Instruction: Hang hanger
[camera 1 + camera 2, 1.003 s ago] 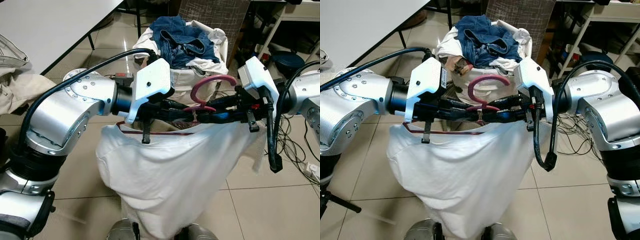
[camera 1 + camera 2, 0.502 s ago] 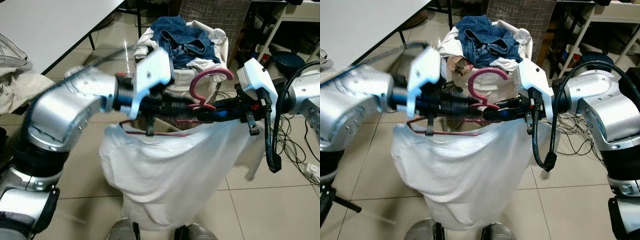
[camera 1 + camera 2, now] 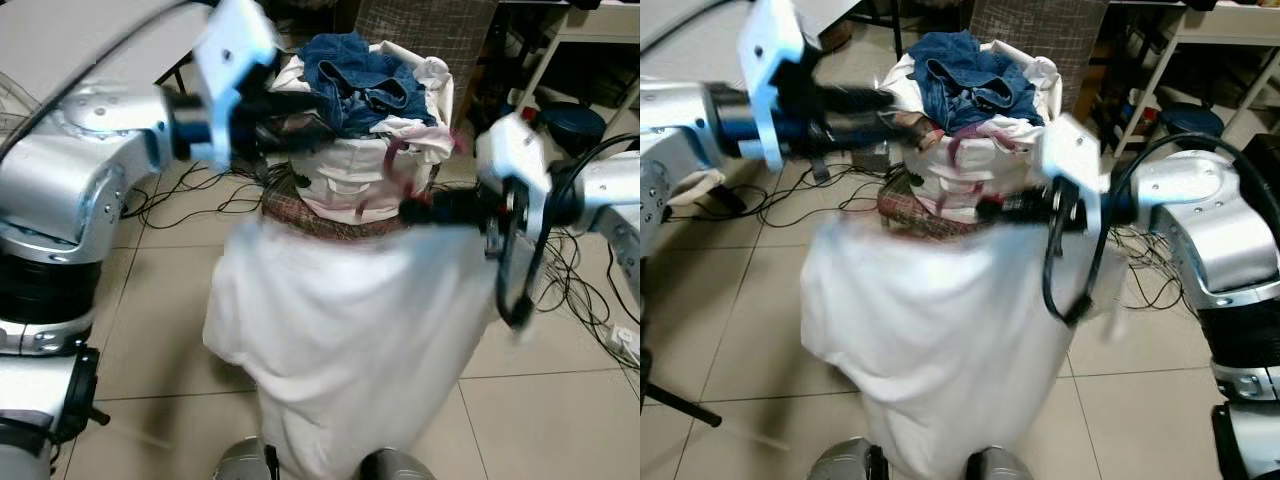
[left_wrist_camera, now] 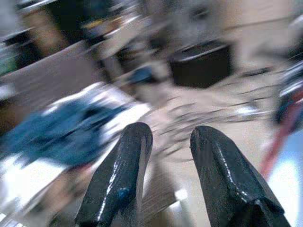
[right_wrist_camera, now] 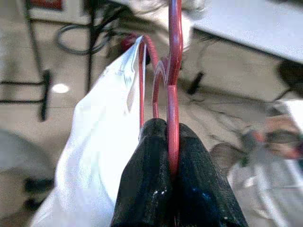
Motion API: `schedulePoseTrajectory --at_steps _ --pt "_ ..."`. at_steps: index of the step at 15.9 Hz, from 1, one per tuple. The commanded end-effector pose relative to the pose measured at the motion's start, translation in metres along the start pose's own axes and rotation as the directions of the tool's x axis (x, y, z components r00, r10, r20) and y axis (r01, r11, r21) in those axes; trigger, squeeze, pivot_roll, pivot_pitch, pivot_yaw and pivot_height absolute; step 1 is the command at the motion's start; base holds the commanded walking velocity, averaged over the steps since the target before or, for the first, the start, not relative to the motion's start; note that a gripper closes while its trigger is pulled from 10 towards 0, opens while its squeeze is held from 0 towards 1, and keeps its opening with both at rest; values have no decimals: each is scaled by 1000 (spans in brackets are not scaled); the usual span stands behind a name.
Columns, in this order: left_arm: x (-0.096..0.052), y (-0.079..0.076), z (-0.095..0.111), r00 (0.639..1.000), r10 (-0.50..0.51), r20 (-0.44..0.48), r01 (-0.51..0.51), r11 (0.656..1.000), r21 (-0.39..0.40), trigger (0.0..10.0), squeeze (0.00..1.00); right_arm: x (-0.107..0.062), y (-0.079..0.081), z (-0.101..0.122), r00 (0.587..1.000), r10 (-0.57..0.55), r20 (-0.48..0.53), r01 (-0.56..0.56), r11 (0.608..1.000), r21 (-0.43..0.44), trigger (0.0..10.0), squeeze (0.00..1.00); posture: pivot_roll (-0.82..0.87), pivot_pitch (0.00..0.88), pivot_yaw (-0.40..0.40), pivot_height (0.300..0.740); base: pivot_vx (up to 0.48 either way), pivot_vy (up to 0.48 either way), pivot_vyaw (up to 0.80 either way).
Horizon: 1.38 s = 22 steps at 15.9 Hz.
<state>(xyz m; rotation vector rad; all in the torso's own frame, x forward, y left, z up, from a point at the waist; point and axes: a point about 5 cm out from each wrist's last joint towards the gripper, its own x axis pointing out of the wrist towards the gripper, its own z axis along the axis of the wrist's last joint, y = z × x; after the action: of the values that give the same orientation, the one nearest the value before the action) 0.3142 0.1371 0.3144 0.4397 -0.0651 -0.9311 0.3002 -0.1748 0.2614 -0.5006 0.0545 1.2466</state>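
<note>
Between the arms: a white garment [image 3: 340,340] hangs from a red hanger [image 5: 173,94], just near of a full laundry basket [image 3: 330,205].
Right gripper [image 5: 171,142]: clenched on the hanger.
Left gripper [image 4: 165,137]: released, fingers apart, raised far-left over the basket.
Risk: one-sided grip, so the hanger may tilt and the garment slide off.
Cause: blurred, fast motion.
</note>
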Motion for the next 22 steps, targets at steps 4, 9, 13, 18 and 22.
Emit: schedulePoseTrajectory --at_steps 4,9,13,18,22 --pt "5 -21 -29 934 338 -115 -353 921 -164 10000 0 -1 -7 12 965 -234 118 240 970 -37 0 0 -68 74 -16 740 0 0 0" --pt "9 -39 -9 870 491 41 -453 831 -324 10000 1000 1 -18 9 916 -387 106 390 921 -9 0 0 -72 81 -25 740 0 0 0" --pt "-1 -32 -10 781 624 19 -591 749 -299 10000 31 3 -22 12 896 -426 129 428 904 9 0 0 -67 75 -29 740 0 0 0" --pt "27 -55 -38 821 559 -117 -549 718 -429 10000 0 3 -20 21 882 -435 180 434 900 50 0 0 -80 67 -28 740 0 0 0" --pt "37 -62 -38 842 526 -115 -492 664 -563 10000 0 3 -14 24 902 -395 173 394 918 43 0 0 -89 70 -25 740 0 0 0"
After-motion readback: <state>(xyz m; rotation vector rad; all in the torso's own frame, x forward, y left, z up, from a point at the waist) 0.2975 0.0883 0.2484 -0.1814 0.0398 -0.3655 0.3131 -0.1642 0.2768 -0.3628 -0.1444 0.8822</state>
